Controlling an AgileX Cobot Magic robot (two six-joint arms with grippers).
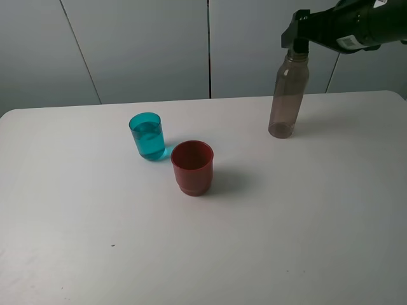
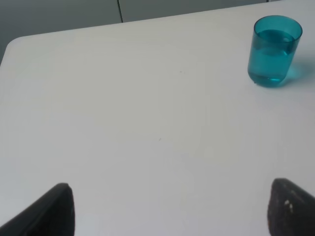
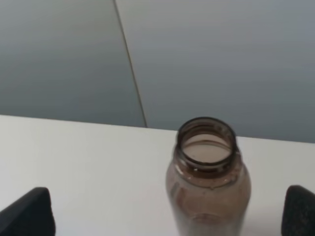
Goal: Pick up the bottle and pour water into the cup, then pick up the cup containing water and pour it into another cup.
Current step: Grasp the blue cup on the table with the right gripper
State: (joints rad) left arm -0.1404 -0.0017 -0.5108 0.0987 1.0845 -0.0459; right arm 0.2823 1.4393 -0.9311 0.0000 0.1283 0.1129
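The bottle (image 1: 289,95) at upper right was seen as smoky grey-brown and see-through. The cup (image 1: 147,136) left of centre was shown in translucent teal-blue, and another cup (image 1: 192,167) in plain opaque dark red. The table (image 1: 286,241) was rendered white and unpatterned, the wall (image 1: 140,44) pale grey, crossed by thin dark seams. The right gripper (image 1: 297,42) was seen as black.

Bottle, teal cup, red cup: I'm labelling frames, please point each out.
bottle (image 1: 289,98), exterior high view, middle of body.
teal cup (image 1: 147,137), exterior high view, side wall.
red cup (image 1: 192,170), exterior high view, outer wall.
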